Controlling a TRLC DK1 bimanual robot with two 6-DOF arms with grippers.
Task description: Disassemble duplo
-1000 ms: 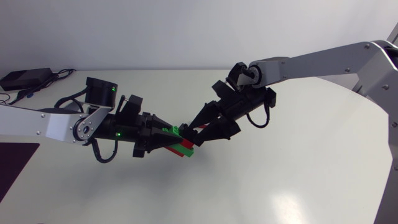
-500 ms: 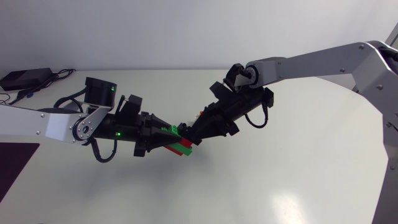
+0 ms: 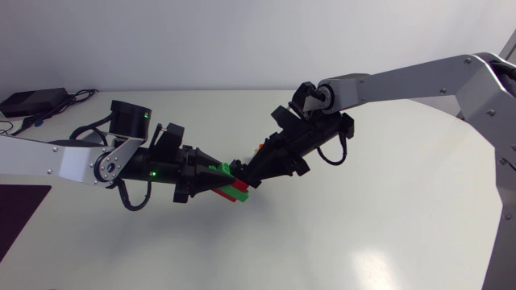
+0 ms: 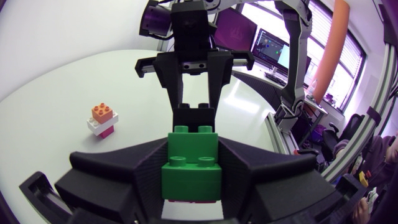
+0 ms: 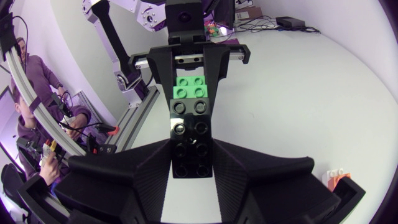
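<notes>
Two robot arms meet over the middle of the white bench [image 3: 363,225]. The left arm comes in from the left side and the right arm comes in from the right side, and their tips point at each other. The left hand [image 3: 226,180] is clenched on a green block [image 4: 191,168], with one finger pressing on each side of it. A bit of red block [image 3: 240,187] shows under the green one, and there is more green under that. The right hand [image 3: 246,177] is grasping a long black block [image 5: 191,140] between its two fingers. The far end of the black block meets the green block, so the two hands are very close, tip to tip. It is plain that the blocks don't touch the bench but hang well over it. Off to one side, well apart from the hands, a small pile [image 4: 102,120] sits on the bench. It has an orange block on top, a white one under it and a bit of pink at the bottom.
</notes>
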